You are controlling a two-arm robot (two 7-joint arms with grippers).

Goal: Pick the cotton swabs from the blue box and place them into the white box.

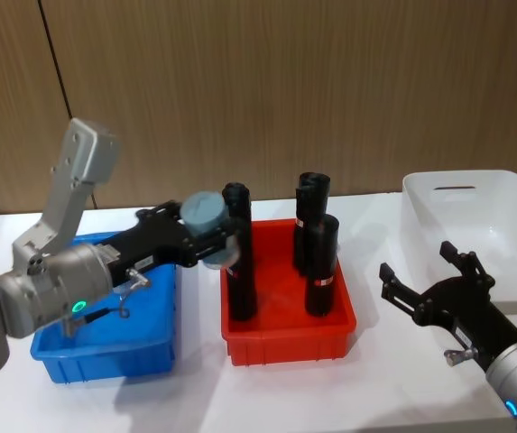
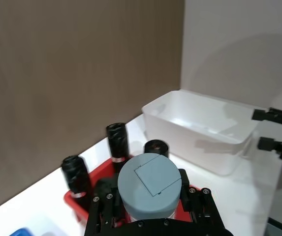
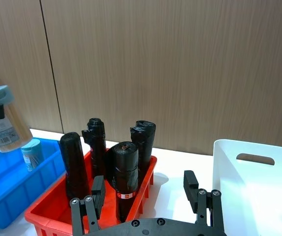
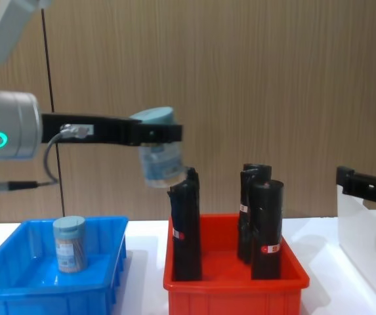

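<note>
Cotton swabs (image 4: 159,161) in left pincer (image 4: 156,135) hang beside black rolls (image 4: 186,226).

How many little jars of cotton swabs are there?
2. One cotton swab jar is held in the air by the left end effector, near the red bin. The second jar stands in the blue box. The left arm may hide others there.

Head cam looks down on the white table (image 1: 195,388) from above; chest cam sits low, side-on. Both catch the bright red shallow plastic bin (image 1: 290,347) mid-frame. Wrist cams ride just behind the left gripper (image 2: 150,196) and right gripper (image 3: 145,194), both facing that bin too.
</note>
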